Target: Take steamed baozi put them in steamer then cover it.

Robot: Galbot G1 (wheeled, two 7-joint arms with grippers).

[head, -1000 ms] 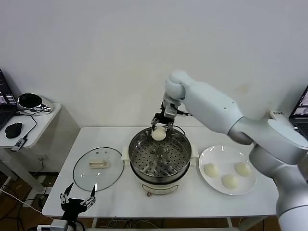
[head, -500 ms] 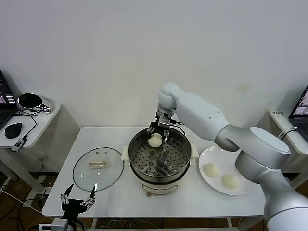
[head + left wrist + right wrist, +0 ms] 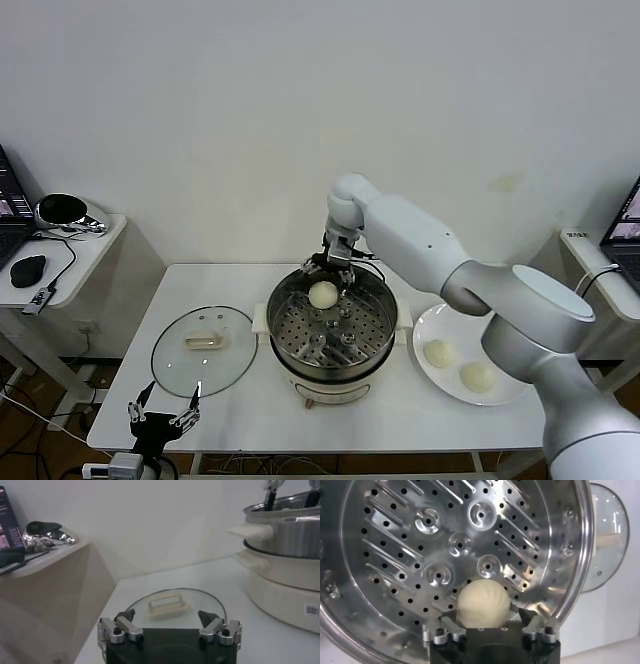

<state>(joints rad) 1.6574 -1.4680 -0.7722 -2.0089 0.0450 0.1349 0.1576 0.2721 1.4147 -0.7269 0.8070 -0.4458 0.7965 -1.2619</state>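
Note:
One steamed baozi (image 3: 323, 294) (image 3: 483, 605) lies on the perforated tray at the back of the steamer (image 3: 331, 376) (image 3: 395, 540). My right gripper (image 3: 331, 271) (image 3: 488, 623) hangs just over it, open, with a finger on either side of the bun and a small gap to each. Two more baozi (image 3: 437, 352) (image 3: 477, 376) show on the white plate (image 3: 452, 322) right of the steamer; my right forearm covers part of that plate. My left gripper (image 3: 163, 415) (image 3: 165, 616) waits open above the table's front left corner.
The glass lid (image 3: 205, 350) (image 3: 172, 605) with its white handle lies flat on the table left of the steamer (image 3: 285, 540). A side table with a mouse and a shiny object (image 3: 62, 210) stands at far left. A black cord runs behind the steamer.
My right gripper came down over the back of the steamer with the baozi and opened; the bun now rests on the tray. The left arm has stayed put.

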